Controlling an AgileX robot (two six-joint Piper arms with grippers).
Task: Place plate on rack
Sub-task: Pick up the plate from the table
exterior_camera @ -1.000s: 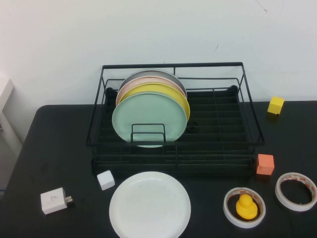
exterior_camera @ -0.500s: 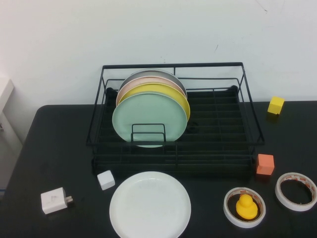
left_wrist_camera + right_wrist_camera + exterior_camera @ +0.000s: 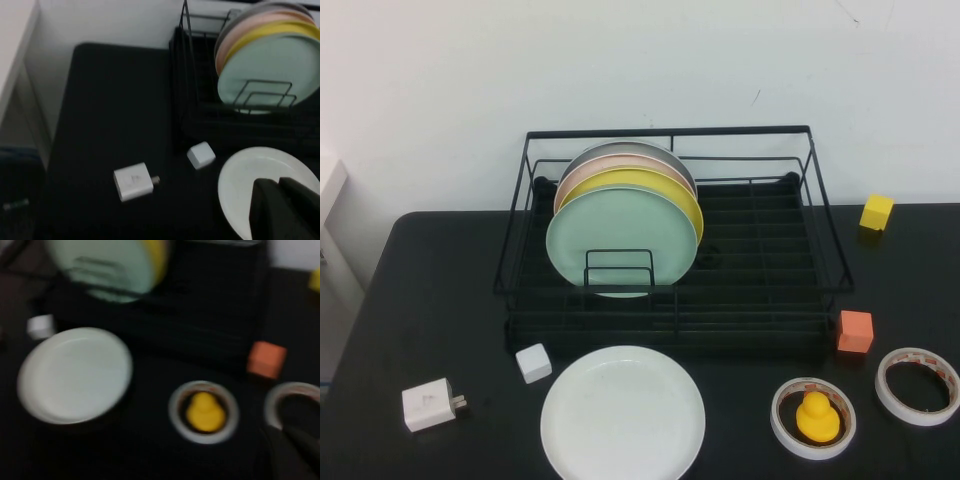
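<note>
The white plate (image 3: pixel 623 412) lies flat on the black table just in front of the rack (image 3: pixel 760 291), a black wire dish rack. Neither arm shows in the high view. In the left wrist view my left gripper (image 3: pixel 277 181) hangs shut and empty above the near part of the plate (image 3: pixel 240 185), with the rack (image 3: pixel 192 120) beyond. In the right wrist view my right gripper (image 3: pixel 290 432) is a dark shape above an empty tape roll (image 3: pixel 292 402); the plate (image 3: pixel 75 374) lies apart from it.
A mint green plate (image 3: pixel 620 240), a yellow plate (image 3: pixel 692 207) and two more stand in the rack's left half. A white cube (image 3: pixel 533 362) and a white plug (image 3: pixel 430 404) lie left of the plate. A tape roll (image 3: pixel 778 432) holding a yellow duck (image 3: pixel 817 415), another roll (image 3: pixel 917 385), an orange cube (image 3: pixel 855 331) and a yellow cube (image 3: pixel 877 212) lie right.
</note>
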